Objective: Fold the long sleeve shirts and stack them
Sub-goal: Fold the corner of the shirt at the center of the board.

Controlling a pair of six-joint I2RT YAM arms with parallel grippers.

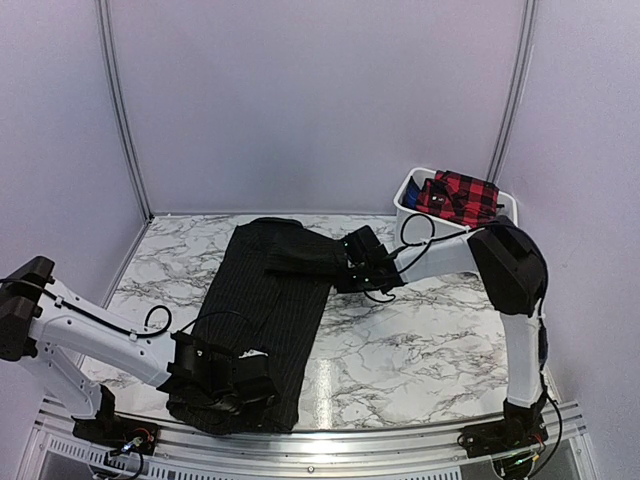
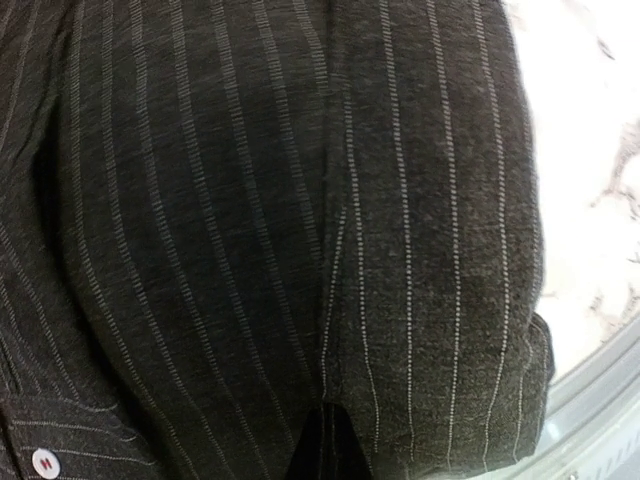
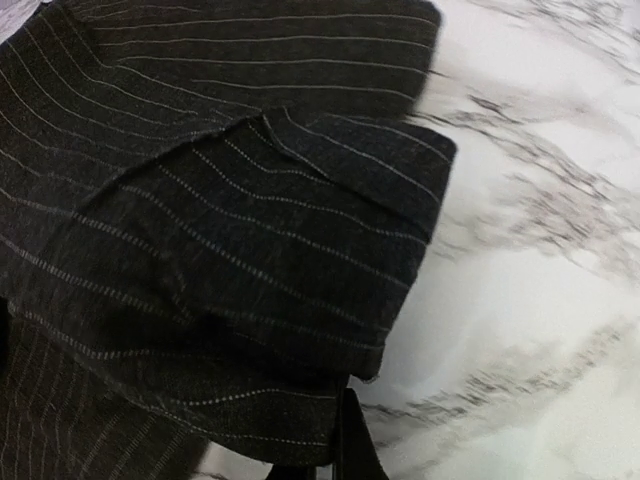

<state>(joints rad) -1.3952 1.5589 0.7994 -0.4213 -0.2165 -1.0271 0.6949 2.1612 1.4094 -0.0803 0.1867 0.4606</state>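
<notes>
The black pinstriped long sleeve shirt (image 1: pixel 265 290) lies lengthwise on the marble table, from the back centre down to the near edge. My left gripper (image 1: pixel 248 386) sits at its near end, shut on the cloth. In the left wrist view the striped fabric (image 2: pixel 300 200) fills most of the frame, with a small button (image 2: pixel 43 461) at the lower left and only the gripper's (image 2: pixel 335 450) dark tips showing. My right gripper (image 1: pixel 346 263) is shut on a folded flap at the shirt's far right edge (image 3: pixel 300 260); its dark fingertip (image 3: pixel 350 445) pokes out under the hem.
A white bin (image 1: pixel 405 205) at the back right holds a red-and-black plaid shirt (image 1: pixel 458 195). Bare marble (image 1: pixel 420 340) lies right of the shirt. A metal rail (image 1: pixel 400 432) runs along the table's near edge, and white walls close in on three sides.
</notes>
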